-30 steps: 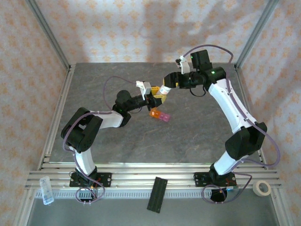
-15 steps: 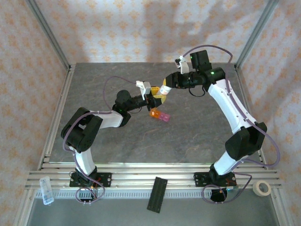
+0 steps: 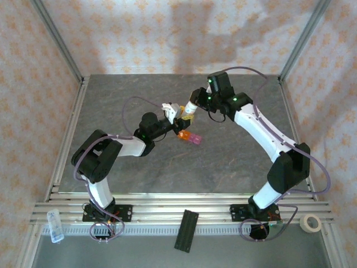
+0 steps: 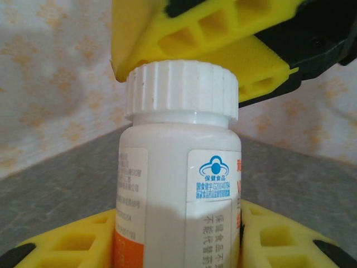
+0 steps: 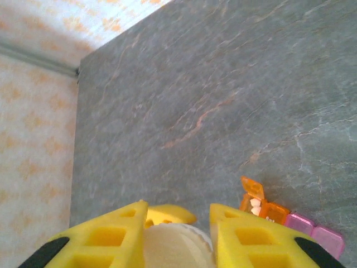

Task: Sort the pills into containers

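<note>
While the left tool (image 3: 179,118) grips the white bottle (image 4: 178,184) by its body, right tool (image 5: 178,240) clamped on the cap (image 4: 179,89), containers (image 5: 290,220) on the worktop (image 3: 234,162) just beside, orange lid up, pink shut, mid-worktop, well apart from the edge rails (image 3: 67,151), bare stone around.

Was a robot-lab test cell: grey tabletop (image 3: 223,162) boxed by aluminium frame posts (image 3: 56,39), floral backdrop panels (image 3: 139,33) from 9 through 3 o'clock, slotted mounting rails (image 3: 184,209) at 6, tape roll (image 3: 310,223) at 5.
</note>
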{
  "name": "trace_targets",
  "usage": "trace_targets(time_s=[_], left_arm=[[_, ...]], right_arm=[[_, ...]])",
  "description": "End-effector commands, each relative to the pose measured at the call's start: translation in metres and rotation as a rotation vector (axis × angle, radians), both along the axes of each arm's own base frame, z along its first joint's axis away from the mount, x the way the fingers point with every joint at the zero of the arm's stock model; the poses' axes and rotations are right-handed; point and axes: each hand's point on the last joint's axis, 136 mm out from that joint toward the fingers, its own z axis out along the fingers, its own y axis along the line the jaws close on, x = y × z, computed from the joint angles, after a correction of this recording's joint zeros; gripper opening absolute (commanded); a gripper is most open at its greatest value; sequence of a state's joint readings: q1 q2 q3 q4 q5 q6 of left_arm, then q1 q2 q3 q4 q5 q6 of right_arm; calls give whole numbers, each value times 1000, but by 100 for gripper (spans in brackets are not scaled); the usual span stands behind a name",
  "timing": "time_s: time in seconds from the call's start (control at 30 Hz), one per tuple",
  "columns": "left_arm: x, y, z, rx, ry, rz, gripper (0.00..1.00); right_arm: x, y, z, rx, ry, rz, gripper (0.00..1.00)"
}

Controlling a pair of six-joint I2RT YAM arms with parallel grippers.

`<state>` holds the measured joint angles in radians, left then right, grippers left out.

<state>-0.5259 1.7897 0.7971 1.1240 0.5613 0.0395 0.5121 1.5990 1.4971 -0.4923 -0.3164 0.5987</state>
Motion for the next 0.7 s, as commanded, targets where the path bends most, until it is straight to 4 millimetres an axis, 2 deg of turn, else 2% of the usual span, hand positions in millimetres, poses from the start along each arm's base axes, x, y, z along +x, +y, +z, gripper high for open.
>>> trace_targets(time_s=[0.0, 0.1, 0.23, 0.33, 0.47, 0.57, 0.67], left_arm=[[-1, 3, 62, -33, -237, 92, 0], [-1, 3, 59, -29, -234, 89, 0], [0, 3, 57, -29, -230, 87, 0], [-2, 0, 54, -37, -213, 64, 0], [-3, -5, 51, -61, -178, 16, 0], [-6, -8, 51, -90, -142, -42, 0], [-7, -7, 53, -116, -117, -81, 0]], right_arm=[[-20, 19, -35, -3, 117, -74, 30], [-19, 22, -34, 17, 107, -89, 30], [-14, 10, -20, -40, 72, -104, 34], [-6, -10, 0, -59, 35, -123, 37], [2, -45, 32, -52, -36, -141, 46], [3, -60, 54, -55, -102, -74, 57], [-1, -66, 71, -97, -177, 36, 66]])
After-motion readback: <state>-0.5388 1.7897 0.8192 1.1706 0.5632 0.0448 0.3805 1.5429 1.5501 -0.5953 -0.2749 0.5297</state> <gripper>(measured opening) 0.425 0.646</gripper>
